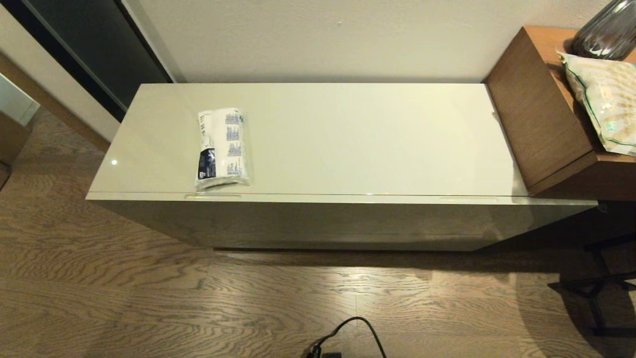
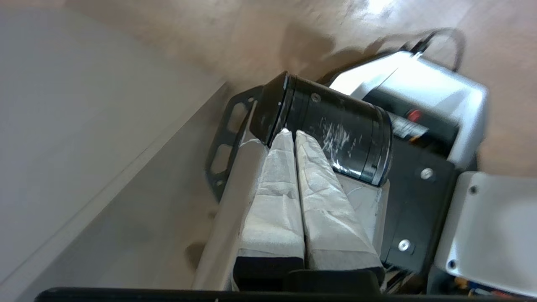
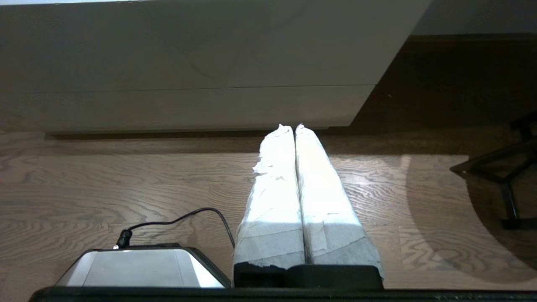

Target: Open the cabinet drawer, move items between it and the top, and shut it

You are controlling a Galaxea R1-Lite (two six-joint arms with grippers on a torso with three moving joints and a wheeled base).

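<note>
The drawer (image 1: 343, 200) is fully shut under the cabinet top (image 1: 348, 134), its two handle slots showing along the front rim at about 7 and 5 o'clock of the slab. A wrapped white pack (image 1: 221, 148) lies on the top at roughly 9 o'clock, its near end touching the front edge. Neither arm appears in the head view. The left gripper (image 2: 292, 132) hangs low beside the robot's base, pads pressed together and holding nothing; the right gripper (image 3: 292, 126) is likewise closed and empty above the floor, pointing at the cabinet front. Risk: the pack sits just above the left slot, so a reach there could nudge it off, and closed fingers may slip out of a slim slot.
</note>
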